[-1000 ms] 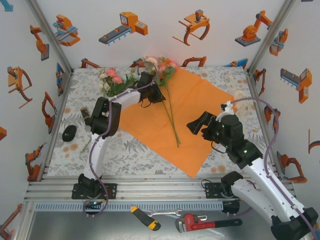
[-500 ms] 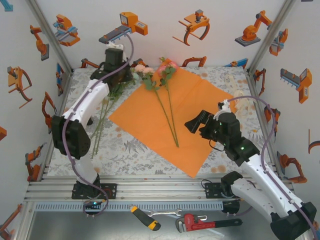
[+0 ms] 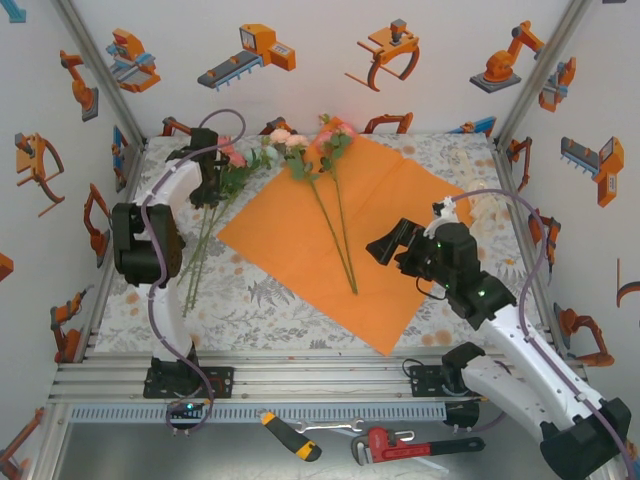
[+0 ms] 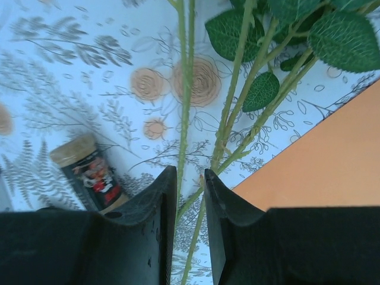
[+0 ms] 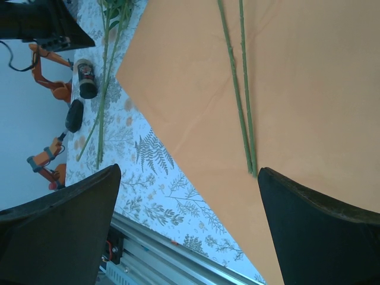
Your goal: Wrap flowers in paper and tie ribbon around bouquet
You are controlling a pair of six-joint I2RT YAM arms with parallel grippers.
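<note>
From above, the paper (image 3: 385, 215) lies flat on the tabletop (image 3: 270, 300). Two flowers (image 3: 336, 215) rest on it, heads at its far corner and stems running toward the near side. Further loose stems (image 3: 197, 250) lie off the sheet just beside its left edge. The left end effector (image 3: 207, 172) is over those stems near their leaves. The right end effector (image 3: 390, 243) hovers above the right half of the paper, apart from any flower. In the left wrist view the fingers (image 4: 148, 225) stand a narrow slit apart with a stem running into the slit; whether they pinch it I cannot tell. The step, I judge, is bringing the loose stems onto the sheet. It would go best with a grip just under the leaves (image 4: 261, 92) (here the stems run close together), so that all come up at once. They should be lifted clear before carrying, so the paper's edge is not dragged or creased, then laid along the two on the sheet. Beside the stems a small jar (image 4: 89, 172) lies on its side, lid on, its contents hidden. In the right wrist view that end effector's fingers are spread wide above the paper, the two stem ends near one finger, and the jar (image 5: 85, 77) lies beside the loose stems.
</note>
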